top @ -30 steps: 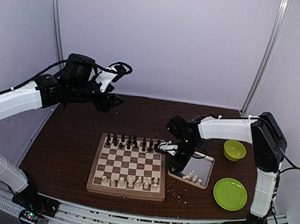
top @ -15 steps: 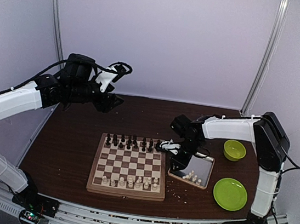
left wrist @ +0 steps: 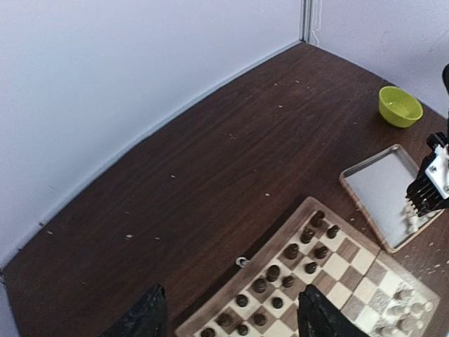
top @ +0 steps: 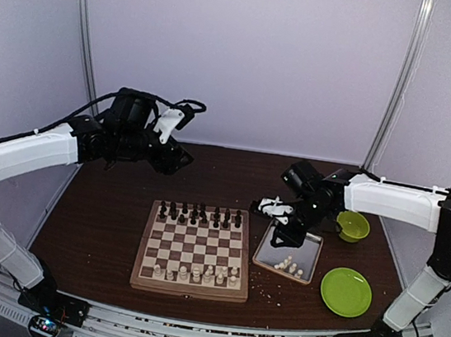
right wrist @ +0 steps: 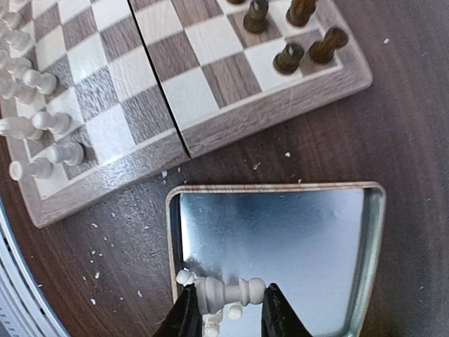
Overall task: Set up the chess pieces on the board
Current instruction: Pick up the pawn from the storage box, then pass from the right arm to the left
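Observation:
The board [top: 189, 287] lies at table centre, with dark pieces [top: 199, 213] along its far rows and white chess pieces [top: 195, 274] along its near rows. More white pieces [top: 289, 267] lie in the metal tray [top: 306, 247] to its right. My right gripper [top: 281, 236] hovers over that tray. In the right wrist view this gripper [right wrist: 226, 310] is shut on a white chess piece [right wrist: 228, 291], held sideways above the tray [right wrist: 280, 225]. My left gripper [top: 173, 158] hangs open and empty, high behind the board's far-left corner, and its wrist view shows the gripper [left wrist: 231, 319] above the board rim [left wrist: 262, 259].
A green bowl [top: 353, 226] stands to the right of the tray. A green plate [top: 346, 291] lies at the front right. Pale crumbs dot the dark table around the tray and the board. A small ring [left wrist: 242, 262] sits by the board's far edge.
My right gripper closed on a white piece in the tray and rose with it, the arm swinging right. My left arm shifted slightly right.

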Available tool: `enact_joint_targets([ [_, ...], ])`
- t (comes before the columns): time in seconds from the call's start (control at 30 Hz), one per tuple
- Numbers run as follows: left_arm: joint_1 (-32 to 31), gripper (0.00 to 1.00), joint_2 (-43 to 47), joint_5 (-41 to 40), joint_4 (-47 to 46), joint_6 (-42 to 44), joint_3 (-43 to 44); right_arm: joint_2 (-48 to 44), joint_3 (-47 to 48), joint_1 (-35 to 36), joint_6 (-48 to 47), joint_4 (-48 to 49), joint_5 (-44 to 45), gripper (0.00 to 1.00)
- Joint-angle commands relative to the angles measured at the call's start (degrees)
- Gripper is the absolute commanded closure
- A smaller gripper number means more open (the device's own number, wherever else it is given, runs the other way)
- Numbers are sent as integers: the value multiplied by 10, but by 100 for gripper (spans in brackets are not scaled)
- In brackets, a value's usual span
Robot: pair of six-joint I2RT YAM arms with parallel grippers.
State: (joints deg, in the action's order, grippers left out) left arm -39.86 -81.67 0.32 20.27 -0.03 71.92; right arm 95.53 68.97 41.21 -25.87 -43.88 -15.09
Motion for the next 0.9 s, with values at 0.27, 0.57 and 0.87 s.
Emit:
enact_joint_targets([
  [0.27,-54,37,-126,261,-272,-416,-3,-161,25,35,-66,34,10,83],
  [0.57,-102,37,-215,343,-430,-535,1,-200,29,93,-94,41,67,81],
  [0.87,-117,40,-244,383,-486,-577,1,-200,29,111,-95,46,96,81],
])
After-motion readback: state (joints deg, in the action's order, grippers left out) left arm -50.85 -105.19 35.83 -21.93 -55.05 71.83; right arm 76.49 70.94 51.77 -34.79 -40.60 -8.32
